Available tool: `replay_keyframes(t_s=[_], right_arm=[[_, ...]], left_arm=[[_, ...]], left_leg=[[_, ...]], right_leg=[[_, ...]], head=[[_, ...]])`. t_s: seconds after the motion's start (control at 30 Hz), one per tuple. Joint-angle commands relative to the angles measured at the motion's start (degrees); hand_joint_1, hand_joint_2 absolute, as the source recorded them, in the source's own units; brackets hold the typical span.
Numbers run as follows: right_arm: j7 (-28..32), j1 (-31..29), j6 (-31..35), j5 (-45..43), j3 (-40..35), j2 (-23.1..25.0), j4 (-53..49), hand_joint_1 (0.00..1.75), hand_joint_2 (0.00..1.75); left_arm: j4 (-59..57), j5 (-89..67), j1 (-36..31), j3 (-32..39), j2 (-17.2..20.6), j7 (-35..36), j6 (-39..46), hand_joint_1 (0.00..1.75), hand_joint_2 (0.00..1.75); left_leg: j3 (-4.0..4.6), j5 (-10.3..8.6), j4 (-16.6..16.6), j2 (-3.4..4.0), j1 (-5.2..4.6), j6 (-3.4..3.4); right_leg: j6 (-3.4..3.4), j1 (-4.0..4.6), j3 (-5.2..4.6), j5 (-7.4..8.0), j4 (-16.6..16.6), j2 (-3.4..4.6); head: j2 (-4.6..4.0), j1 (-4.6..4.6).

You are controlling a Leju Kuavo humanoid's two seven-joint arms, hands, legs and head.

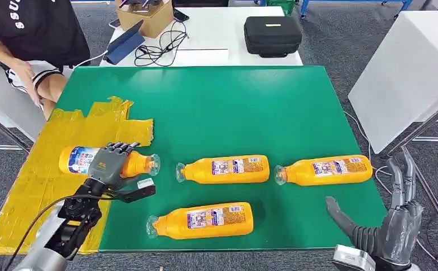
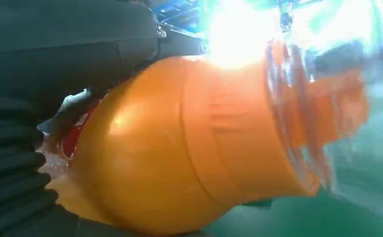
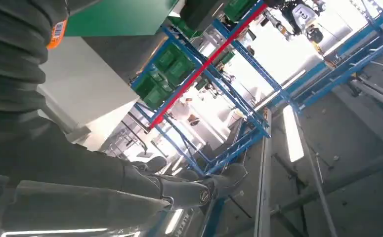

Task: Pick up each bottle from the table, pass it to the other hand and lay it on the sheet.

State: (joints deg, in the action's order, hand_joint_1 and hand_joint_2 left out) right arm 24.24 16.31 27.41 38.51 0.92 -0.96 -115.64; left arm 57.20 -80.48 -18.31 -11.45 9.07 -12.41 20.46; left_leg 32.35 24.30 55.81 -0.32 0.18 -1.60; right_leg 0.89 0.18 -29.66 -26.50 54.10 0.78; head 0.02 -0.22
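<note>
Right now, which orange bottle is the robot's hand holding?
The orange plastic bottle with the blue label on the yellow taped sheet; the left hand grips it. The three other orange bottles lie untouched on green.

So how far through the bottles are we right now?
Nothing looks finished yet. In hand: the left hand grips one orange bottle that lies over the yellow sheet, its cap end reaching onto the green mat. Left: three bottles lie on the mat, the middle one, the right one and the near one. The right hand is open beside the table edge.
</note>
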Motion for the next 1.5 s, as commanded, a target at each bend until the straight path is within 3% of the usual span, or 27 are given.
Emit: replay_keyframes(t_s=[0.03, 0.83, 0.93, 1.0, 1.07, 1.2, 1.23, 1.3, 1.37, 1.5], right_arm=[[0.62, -0.08, 1.50, -0.12, 0.16, 1.21, 1.29, 0.00, 1.75], [-0.06, -3.34, 1.92, -0.73, -1.51, 0.16, 2.76, 0.00, 1.75], [-0.31, -3.19, 1.65, 0.23, -1.54, 0.71, 2.20, 0.00, 1.75], [-0.58, -3.21, 2.11, 0.83, -1.60, 0.02, 2.13, 0.00, 1.75], [-1.95, -3.59, 5.85, 8.02, -1.50, -0.15, 3.35, 0.00, 1.75], [-9.86, -7.02, 3.32, 21.17, -1.67, -1.04, 7.02, 0.00, 1.75], [-11.99, -8.53, 1.88, 23.93, -1.21, -1.19, 7.89, 0.00, 1.75], [-17.89, -11.54, -7.73, 29.32, 0.72, -3.94, 10.36, 0.00, 1.75], [-17.99, -13.62, -12.17, 28.80, 3.23, -6.27, 13.31, 0.00, 1.75], [-16.81, -13.69, -12.13, 28.18, 4.28, -6.27, 13.90, 0.00, 1.75]], left_arm=[[-7.16, 0.48, -2.26, 2.11, -2.58, -0.22, 1.03, 0.00, 1.75], [-17.72, 1.22, -7.64, 6.98, -4.17, 0.06, 0.92, 0.00, 1.75], [-9.33, 6.55, -4.57, 9.44, -5.58, -4.01, 0.93, 0.00, 1.75], [0.65, 19.44, -2.50, 11.91, -7.40, -9.75, -4.03, 0.00, 1.75], [12.34, 32.16, -0.38, 12.98, -8.65, -11.18, -9.69, 0.00, 1.75], [29.04, 47.25, 4.89, 13.14, -10.37, -10.54, -15.35, 0.00, 1.75], [31.13, 49.27, 5.75, 12.70, -10.38, -10.49, -15.74, 0.00, 1.75], [33.96, 57.98, 6.39, 11.21, -9.61, -11.91, -17.71, 0.00, 1.75], [34.09, 62.48, 6.27, 9.78, -9.03, -12.72, -19.14, 0.00, 1.75], [33.04, 62.85, 5.88, 9.38, -8.94, -12.91, -18.61, 0.00, 1.75]], left_leg=[[-0.22, 0.07, -0.05, -0.06, 0.04, 0.06], [-0.17, 0.06, -0.03, 0.00, 0.05, 0.05], [-0.12, 0.04, -0.03, 0.00, 0.03, 0.03], [-0.26, 0.15, 0.02, 0.00, 0.08, 0.07], [-0.01, 0.10, 0.10, -0.06, 0.08, 0.03], [0.05, 0.08, 0.09, 0.06, 0.08, 0.01], [-0.03, 0.13, 0.10, 0.14, 0.09, 0.02], [0.02, 0.07, 0.05, 0.22, 0.05, 0.01], [-0.04, 0.11, 0.07, 0.29, 0.06, 0.01], [-0.19, 0.08, 0.02, 0.01, 0.05, 0.02]], right_leg=[[0.05, 0.04, 0.28, -0.07, -0.11, -0.14], [0.05, 0.05, 0.23, -0.03, -0.08, -0.08], [0.04, 0.02, 0.15, -0.03, -0.06, -0.06], [0.08, 0.07, 0.33, -0.11, -0.08, -0.11], [0.07, 0.07, 0.11, -0.07, -0.01, -0.13], [0.07, 0.07, 0.02, -0.01, -0.03, 0.01], [0.08, 0.08, 0.10, -0.03, -0.03, 0.06], [0.07, 0.05, 0.02, 0.04, -0.04, 0.19], [0.09, 0.06, 0.08, 0.03, -0.04, 0.23], [0.11, 0.05, 0.29, -0.03, -0.12, -0.09]], head=[[0.00, 0.00], [0.00, 0.00], [0.00, -0.02], [0.00, -0.02], [0.00, 0.00], [0.00, -0.02], [0.00, 0.02], [0.00, 0.00], [0.00, -0.02], [0.00, 0.00]])
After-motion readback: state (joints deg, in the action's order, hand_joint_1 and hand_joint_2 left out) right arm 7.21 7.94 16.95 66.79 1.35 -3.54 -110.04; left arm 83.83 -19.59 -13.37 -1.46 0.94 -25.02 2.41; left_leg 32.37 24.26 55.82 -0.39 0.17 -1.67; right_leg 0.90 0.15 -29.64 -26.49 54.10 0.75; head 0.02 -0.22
